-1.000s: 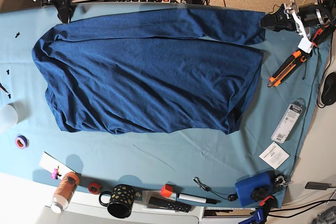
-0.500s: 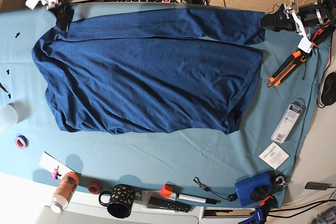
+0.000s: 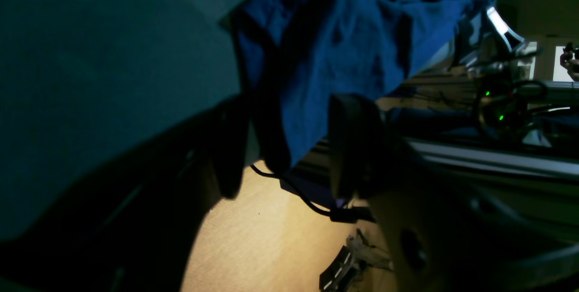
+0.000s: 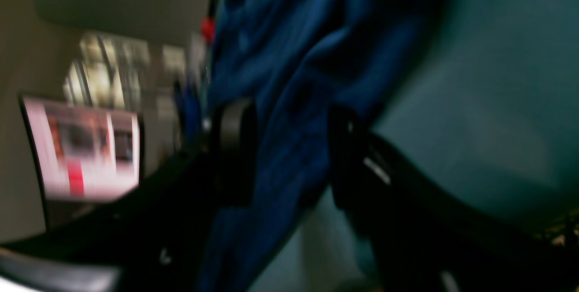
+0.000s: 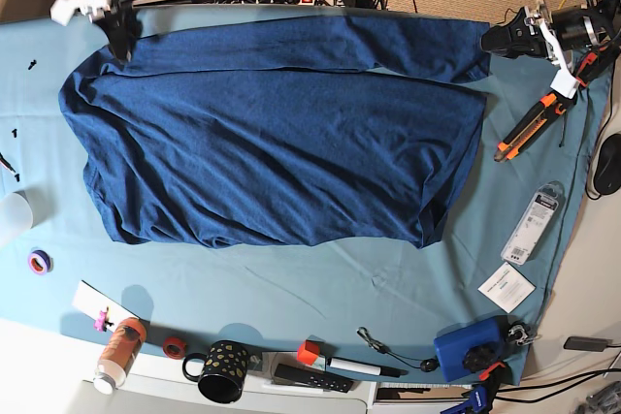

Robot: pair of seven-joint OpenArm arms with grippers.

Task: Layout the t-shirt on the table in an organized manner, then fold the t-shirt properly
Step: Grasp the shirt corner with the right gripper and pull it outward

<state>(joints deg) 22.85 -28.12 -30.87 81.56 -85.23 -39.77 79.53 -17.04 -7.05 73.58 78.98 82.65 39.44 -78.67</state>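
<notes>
Base view: t-shirt [image 5: 272, 143] lies spread across the teal tabletop [image 5: 320, 283], w/ a long band folded along the far edge, running nearly the full width. Right end effector [image 5: 118, 38] sits at the far corner on this view's left, over the shirt's corner; left end effector [image 5: 500, 41] sits at the other far corner, just beside the end of that folded band. Clutter near the front edge (mug [image 5: 225, 370], bottle [image 5: 120, 353]) and a cutter [image 5: 529, 123] on the side, all well apart from the shirt.

Left wrist view: fingers [image 3: 348, 143] stand apart, w/ the shirt's corner hanging off the tabletop edge between them. No clamp visible; cloth looks loose.

Right wrist view: blurred. Fingers [image 4: 237, 147] apart, blue fabric running between them. Can't tell if pads touch the cloth.

Judgement: layout looks mostly done; step in hand is prob. the first fold, i.e. both arms setting up to pinch the far corners. Next move calls for both end effectors to close on the fabric at about the same time, then lift and carry the far edge evenly toward the near hem, keeping the band taut so it doesn't bunch.
</notes>
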